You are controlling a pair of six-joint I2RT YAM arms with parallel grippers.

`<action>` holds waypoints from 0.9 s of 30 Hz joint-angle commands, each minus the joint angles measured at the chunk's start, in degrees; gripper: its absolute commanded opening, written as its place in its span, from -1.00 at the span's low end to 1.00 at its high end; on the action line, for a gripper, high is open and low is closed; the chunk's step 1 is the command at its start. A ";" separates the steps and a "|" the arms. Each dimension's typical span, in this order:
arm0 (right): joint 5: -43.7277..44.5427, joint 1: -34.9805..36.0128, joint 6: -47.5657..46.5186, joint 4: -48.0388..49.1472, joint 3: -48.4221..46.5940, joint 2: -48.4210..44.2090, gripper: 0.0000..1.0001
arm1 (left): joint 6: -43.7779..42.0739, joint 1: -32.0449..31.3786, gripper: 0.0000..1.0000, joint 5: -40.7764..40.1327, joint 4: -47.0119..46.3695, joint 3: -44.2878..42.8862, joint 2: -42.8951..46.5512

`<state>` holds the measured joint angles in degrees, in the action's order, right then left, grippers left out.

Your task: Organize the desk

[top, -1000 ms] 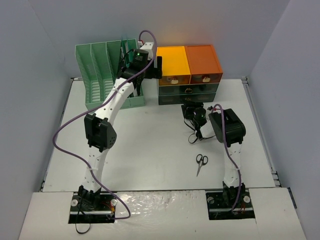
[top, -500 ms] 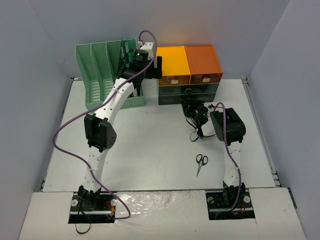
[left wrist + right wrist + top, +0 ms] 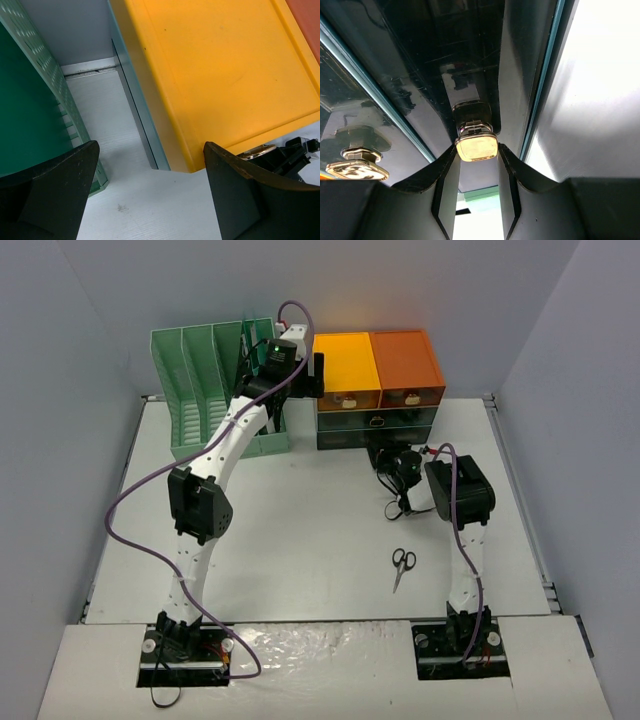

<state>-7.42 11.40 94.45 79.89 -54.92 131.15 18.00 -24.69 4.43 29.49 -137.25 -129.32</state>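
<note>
The white desk [image 3: 300,530] carries a green file rack [image 3: 200,380] and an orange-and-dark-green drawer cabinet [image 3: 380,370] at the back. My right gripper [image 3: 388,454] is at the cabinet's lowest dark drawer. In the right wrist view it [image 3: 476,152] is shut on that drawer's gold knob [image 3: 476,146], one finger on each side. My left gripper [image 3: 318,370] hangs high between rack and cabinet. It is open and empty in the left wrist view [image 3: 150,190], above the bare desk [image 3: 150,210].
Black-handled scissors [image 3: 402,565] lie on the desk in front of the right arm. A second gold knob [image 3: 357,169] sits left of the gripped one. The yellow cabinet top [image 3: 215,65] and the rack wall [image 3: 30,100] flank the left gripper.
My right gripper has moved back and slightly right, closer to the cabinet front, still at the knob. The left arm has not moved.
</note>
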 commanded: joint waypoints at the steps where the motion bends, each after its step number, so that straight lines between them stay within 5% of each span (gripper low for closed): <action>1: 3.08 -2.88 -1.29 9.14 -0.68 -2.17 -1.00 | -3.95 0.34 0.64 -0.47 10.66 1.46 3.11; 10: -1.22 -2.05 -3.11 4.38 7.52 -11.76 -1.00 | -3.74 0.27 0.64 -0.55 10.76 1.23 2.74; 18: -3.38 0.89 -8.90 -17.54 17.80 -28.51 -1.00 | -3.15 0.26 0.64 -0.03 10.33 0.23 2.49; 27: -4.56 4.06 -12.46 -34.30 18.07 -33.36 -1.00 | -2.60 0.25 0.64 0.42 10.13 -0.39 2.24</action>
<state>-10.55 13.56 85.37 51.84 -35.27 101.64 18.06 -24.69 4.65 29.67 -137.23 -129.27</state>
